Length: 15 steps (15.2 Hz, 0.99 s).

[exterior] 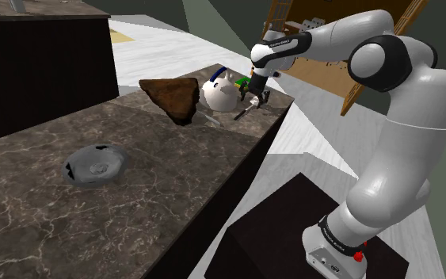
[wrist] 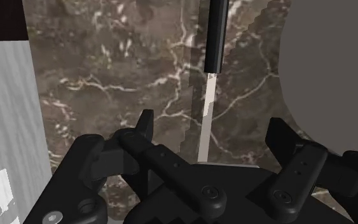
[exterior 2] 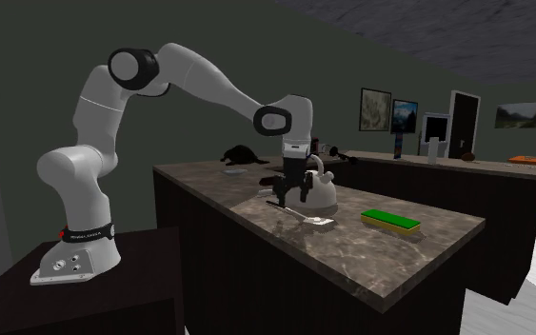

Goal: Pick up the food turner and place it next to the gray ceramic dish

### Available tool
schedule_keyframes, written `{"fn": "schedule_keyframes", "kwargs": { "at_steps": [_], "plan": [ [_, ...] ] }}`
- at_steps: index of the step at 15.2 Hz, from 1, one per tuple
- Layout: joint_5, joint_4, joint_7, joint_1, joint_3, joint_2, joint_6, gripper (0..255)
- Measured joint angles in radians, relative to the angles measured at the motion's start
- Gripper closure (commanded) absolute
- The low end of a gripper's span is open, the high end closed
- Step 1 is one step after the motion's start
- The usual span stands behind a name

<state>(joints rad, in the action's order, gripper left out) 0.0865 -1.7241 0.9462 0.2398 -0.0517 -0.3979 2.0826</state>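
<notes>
The food turner (exterior 2: 310,219) lies flat on the dark marble counter (exterior 2: 256,181), with a black handle (wrist: 217,35) and a thin silver shaft (wrist: 205,118). My gripper (exterior 2: 282,198) hangs just over its shaft near the blade end, fingers open. In the wrist view the shaft runs between the two fingers (wrist: 147,129) without touching either. In the shoulder view the gripper (exterior: 253,99) is at the counter's far end, the turner (exterior: 243,112) below it. The gray dish (exterior: 94,165) sits in the near foreground at that view's lower left, well clear of the arm (exterior 2: 232,173).
A white kettle (exterior: 219,93) stands right beside the gripper and looms grey in the wrist view (wrist: 330,63). A green sponge (exterior 2: 389,220) lies past the turner. A brown wedge-shaped object (exterior: 172,97) sits between kettle and dish. The counter edge (exterior: 237,170) drops to the floor.
</notes>
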Motion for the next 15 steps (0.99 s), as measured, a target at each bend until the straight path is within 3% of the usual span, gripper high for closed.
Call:
{"fn": "schedule_keyframes", "kwargs": {
  "at_steps": [8, 9, 15],
  "plan": [
    [0.002, -0.013, 0.0, -0.001, 0.001, -0.015, 0.028, 0],
    [0.002, -0.013, 0.0, -0.001, 0.001, -0.015, 0.028, 255],
    [0.002, -0.013, 0.0, -0.001, 0.001, -0.015, 0.028, 255]
  ]
}}
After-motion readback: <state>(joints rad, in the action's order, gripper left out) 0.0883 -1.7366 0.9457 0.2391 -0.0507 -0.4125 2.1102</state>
